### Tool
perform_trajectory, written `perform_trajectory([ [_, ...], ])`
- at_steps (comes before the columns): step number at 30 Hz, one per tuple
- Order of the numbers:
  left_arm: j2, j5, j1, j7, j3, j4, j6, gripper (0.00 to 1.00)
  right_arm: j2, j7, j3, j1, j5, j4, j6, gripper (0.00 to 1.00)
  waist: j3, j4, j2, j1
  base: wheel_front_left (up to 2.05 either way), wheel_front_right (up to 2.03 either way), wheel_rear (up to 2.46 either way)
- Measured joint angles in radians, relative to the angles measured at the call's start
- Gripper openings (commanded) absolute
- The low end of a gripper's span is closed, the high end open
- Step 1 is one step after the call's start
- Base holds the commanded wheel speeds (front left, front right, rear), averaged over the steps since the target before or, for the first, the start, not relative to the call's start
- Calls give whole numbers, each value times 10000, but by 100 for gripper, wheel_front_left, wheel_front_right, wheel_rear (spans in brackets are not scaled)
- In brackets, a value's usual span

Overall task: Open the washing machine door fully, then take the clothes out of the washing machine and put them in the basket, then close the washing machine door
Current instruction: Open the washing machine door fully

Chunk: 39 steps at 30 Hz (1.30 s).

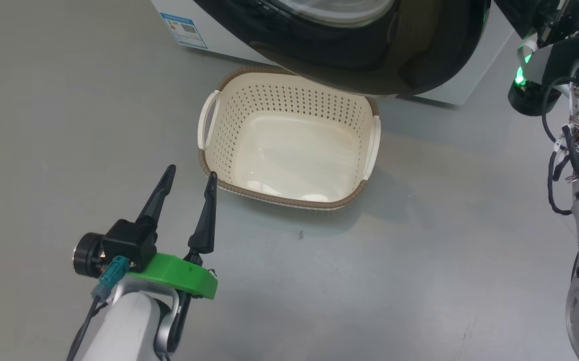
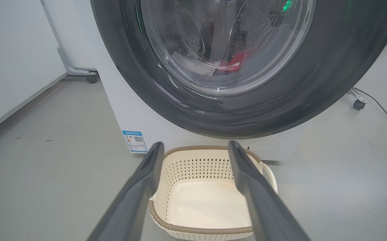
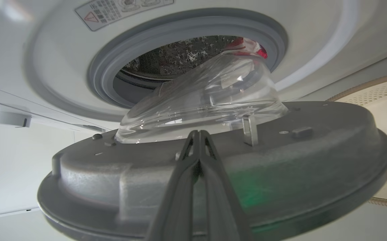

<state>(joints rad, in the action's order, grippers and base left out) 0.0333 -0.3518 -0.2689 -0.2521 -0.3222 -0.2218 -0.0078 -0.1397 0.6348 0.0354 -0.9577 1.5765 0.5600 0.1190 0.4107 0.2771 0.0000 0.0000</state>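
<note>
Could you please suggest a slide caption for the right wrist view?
Shut right hand at the inner face of the partly open washing machine door, red clothes in the drum beyond.

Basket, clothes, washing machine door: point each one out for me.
basket (image 1: 294, 155), head view, bare bottom inside.
clothes (image 2: 238, 61), left wrist view, red patch seen through the glass.
washing machine door (image 3: 314, 150), right wrist view, grey inner face beside its clear bulge.
</note>
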Motion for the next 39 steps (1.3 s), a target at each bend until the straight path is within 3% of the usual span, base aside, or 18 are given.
perform_trajectory([
  [19, 0, 29, 19, 0, 38, -259, 29, 100, 113, 968, -165, 508, 357, 1266, 73, 0, -790, -72, 0, 0, 0, 0, 0],
  [39, 2, 29, 285, 0, -134, -385, 36, 100, 619, 1601, -851, 1583, 696, 1806, 73, 0, -1869, -102, 0, 0, 0, 0, 0],
])
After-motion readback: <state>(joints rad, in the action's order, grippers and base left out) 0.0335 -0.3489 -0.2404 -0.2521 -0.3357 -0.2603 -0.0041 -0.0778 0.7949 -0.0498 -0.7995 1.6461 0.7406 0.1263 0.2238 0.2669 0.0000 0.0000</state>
